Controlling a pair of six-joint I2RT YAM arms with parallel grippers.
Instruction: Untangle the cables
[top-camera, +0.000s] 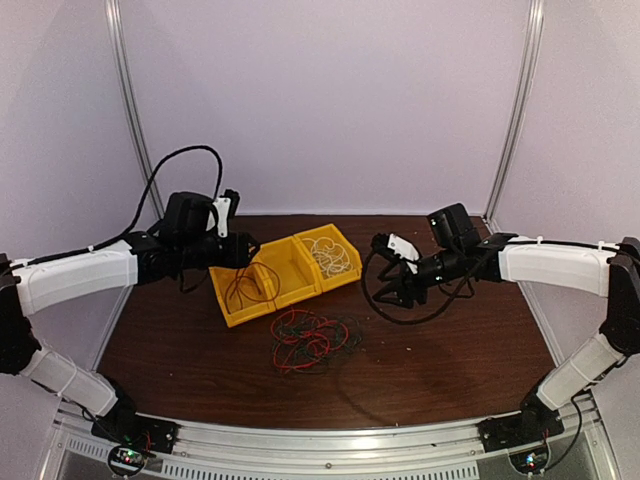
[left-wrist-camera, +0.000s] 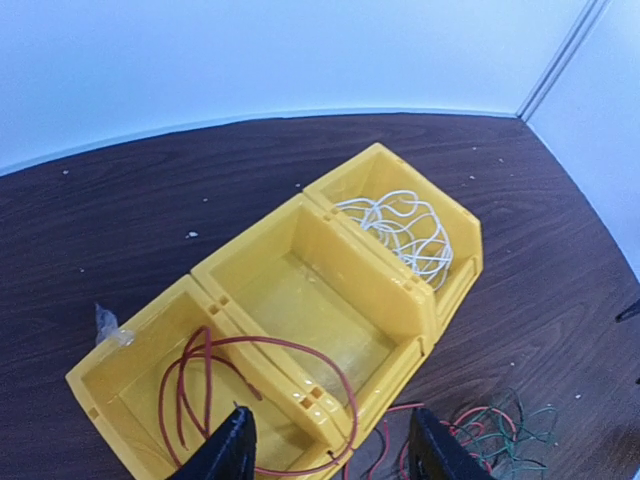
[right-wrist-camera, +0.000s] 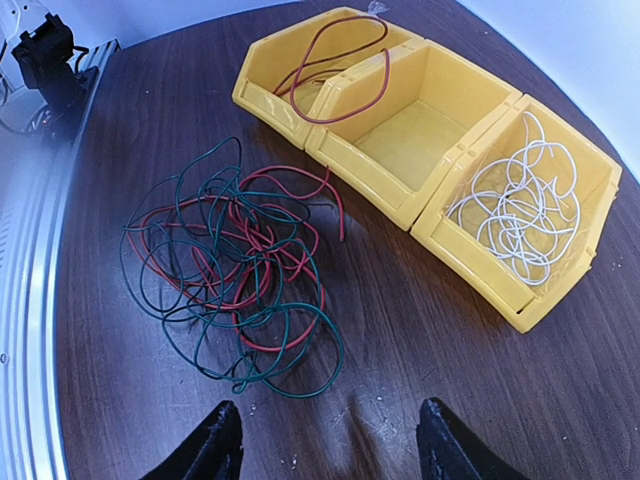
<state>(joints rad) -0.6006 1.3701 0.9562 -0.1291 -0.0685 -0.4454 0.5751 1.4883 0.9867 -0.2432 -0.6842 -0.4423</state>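
The worktop (top-camera: 450, 360) looks like dark wood with visible grain and a soft sheen. The three yellow bins (left-wrist-camera: 350, 255) are smooth, glossy plastic. The cables (right-wrist-camera: 236, 262) have a smooth coating.

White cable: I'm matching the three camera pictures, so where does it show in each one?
Top external: white cable near the centre, in the end bin, rightmost of the row.
Left wrist: white cable upper right, in the end bin farthest from the camera.
Right wrist: white cable at the right edge, in the end bin.
Shared landmark: the empty middle bin next to it.
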